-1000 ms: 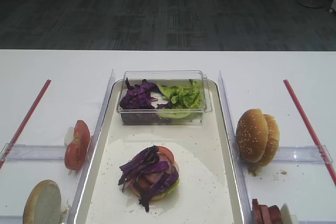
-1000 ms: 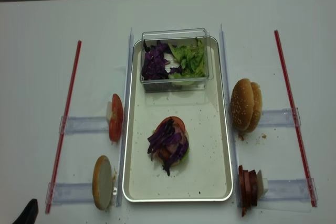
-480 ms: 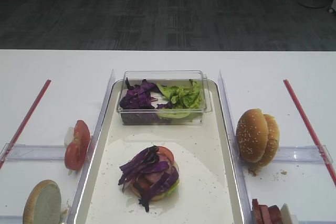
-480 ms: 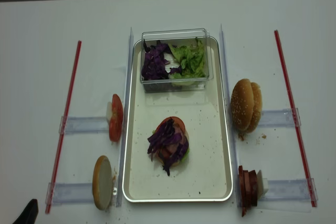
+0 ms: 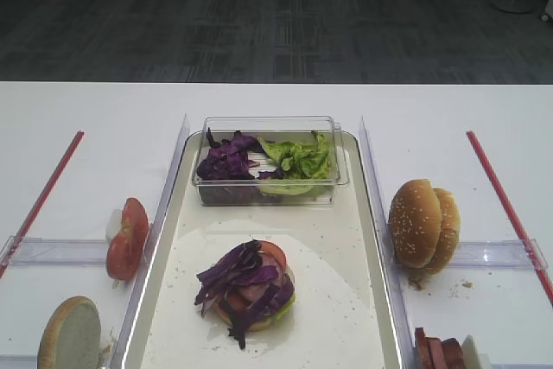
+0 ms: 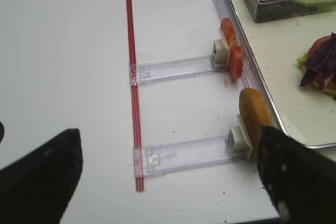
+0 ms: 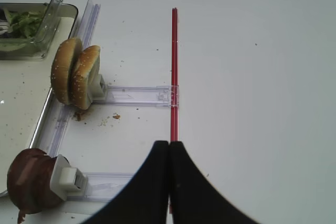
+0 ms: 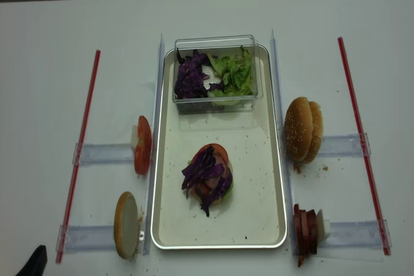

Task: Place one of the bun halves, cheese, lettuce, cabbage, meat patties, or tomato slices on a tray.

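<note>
The stack in the middle of the tray (image 8: 272, 179) already carries lettuce, a meat disc, a tomato slice and purple cabbage (image 8: 206, 171), so the step in hand is judged to be the closing one — a bun half set on top. The nearest candidate is the bun half (image 8: 126, 233) standing on edge in its clear holder just outside the tray's near left corner; two more bun halves (image 8: 304, 129) stand together right of the tray. The left gripper (image 6: 163, 182) is held wide open and empty above the table near that single bun, its fingers (image 6: 37, 179) dark at the bottom corners of the wrist view. The right gripper (image 7: 169, 182) is closed on nothing, its jaws pressed together over the red strip (image 7: 174, 66). The bun is best taken across its thin faces, lifted clear of the holder, turned flat and lowered gently — the cabbage is loose and could be pushed off. Tomato slices (image 8: 142, 145) stand in the left holder, meat patties (image 8: 306, 227) at the near right, spare leaves in the clear box (image 8: 217, 72). The white table (image 8: 45, 95) bears crumbs; dark carpet lies beyond it.
</note>
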### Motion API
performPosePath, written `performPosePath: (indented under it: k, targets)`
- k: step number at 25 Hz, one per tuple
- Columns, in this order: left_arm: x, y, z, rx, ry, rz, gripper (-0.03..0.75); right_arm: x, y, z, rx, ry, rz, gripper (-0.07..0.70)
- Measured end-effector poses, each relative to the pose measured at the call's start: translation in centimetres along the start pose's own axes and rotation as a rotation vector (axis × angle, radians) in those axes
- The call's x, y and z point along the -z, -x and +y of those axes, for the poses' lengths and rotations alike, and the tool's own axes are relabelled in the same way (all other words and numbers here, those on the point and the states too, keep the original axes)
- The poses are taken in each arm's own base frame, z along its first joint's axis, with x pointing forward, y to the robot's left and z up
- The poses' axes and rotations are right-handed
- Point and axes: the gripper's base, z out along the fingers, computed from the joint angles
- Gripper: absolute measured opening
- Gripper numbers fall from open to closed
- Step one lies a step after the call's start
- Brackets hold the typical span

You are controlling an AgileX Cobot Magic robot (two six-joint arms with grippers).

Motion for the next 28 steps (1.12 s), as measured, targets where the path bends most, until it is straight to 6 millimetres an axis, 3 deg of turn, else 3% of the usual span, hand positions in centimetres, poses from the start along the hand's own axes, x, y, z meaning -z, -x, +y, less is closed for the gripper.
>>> performPosePath:
  k: [28]
  targets:
    - [0.02, -0.02, 0.0, 0.0, 0.0, -0.002, 0.618, 0.0, 0.0, 0.0, -0.002, 0.0, 0.0, 0.036]
